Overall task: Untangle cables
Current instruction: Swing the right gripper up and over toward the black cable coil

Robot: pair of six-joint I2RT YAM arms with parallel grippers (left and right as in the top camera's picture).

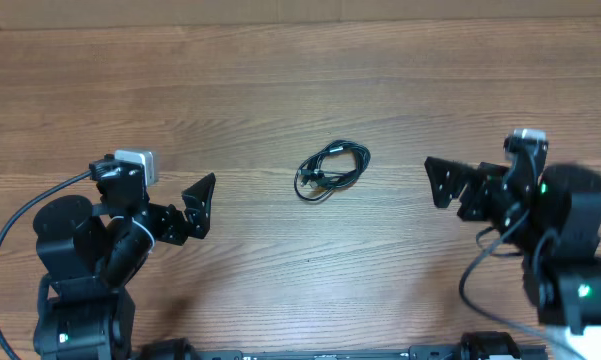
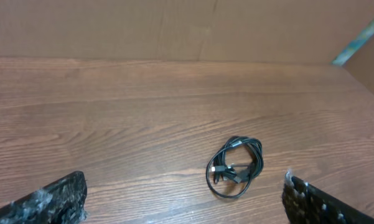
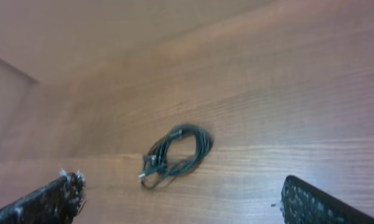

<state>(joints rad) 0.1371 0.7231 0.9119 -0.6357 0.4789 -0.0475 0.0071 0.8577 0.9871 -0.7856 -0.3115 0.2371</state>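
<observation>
Overhead, the cables are seen as one small coiled bundle lying near the middle of the table, between the two arms and well apart from both. The left gripper and the right gripper are spread wide, nothing is gripped, and both are pointed inward at the bundle. Were the whole coil pinched at once, the knot could be tightened or merely dragged; thin cords lying flat on wood could also be missed. Only bare wood separates grippers and bundle, and a plain brown wall is seen beyond.
</observation>
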